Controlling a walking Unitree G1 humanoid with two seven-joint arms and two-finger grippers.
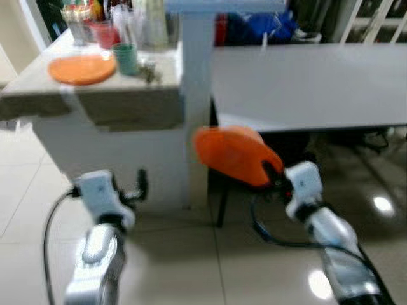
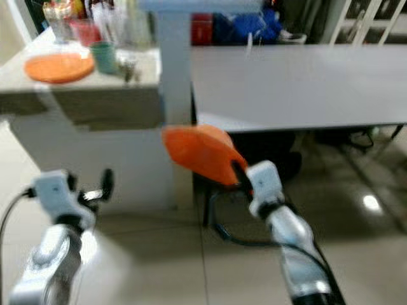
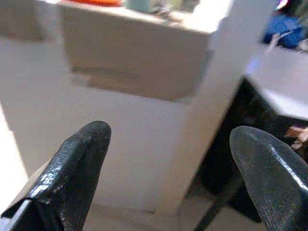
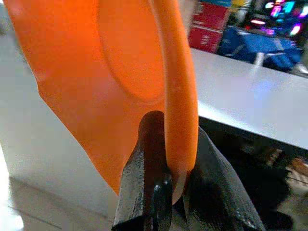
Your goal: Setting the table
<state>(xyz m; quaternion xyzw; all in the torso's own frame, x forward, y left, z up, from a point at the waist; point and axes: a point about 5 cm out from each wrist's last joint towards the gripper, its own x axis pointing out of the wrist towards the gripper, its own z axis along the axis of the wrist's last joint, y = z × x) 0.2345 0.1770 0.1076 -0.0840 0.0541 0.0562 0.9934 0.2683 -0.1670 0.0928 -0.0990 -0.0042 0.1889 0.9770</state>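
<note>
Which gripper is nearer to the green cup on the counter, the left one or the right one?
Left. The left gripper hangs open below the counter's front edge, under the green cup. The right gripper holds an orange plate further off, by the grey table.

The right gripper (image 4: 168,159) was clamped on an orange plate (image 1: 235,154) — arm extended forward. The left gripper (image 3: 168,168) hung low, fingers spread wide.

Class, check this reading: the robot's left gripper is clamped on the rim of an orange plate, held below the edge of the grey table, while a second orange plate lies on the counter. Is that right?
Not quite: the gripper is wrong. The right gripper clamps the rim of the orange plate, as the right wrist view shows; the left gripper is open and holds nothing. The plate is indeed below the edge of the grey table, and a second orange plate lies on the counter.
</note>
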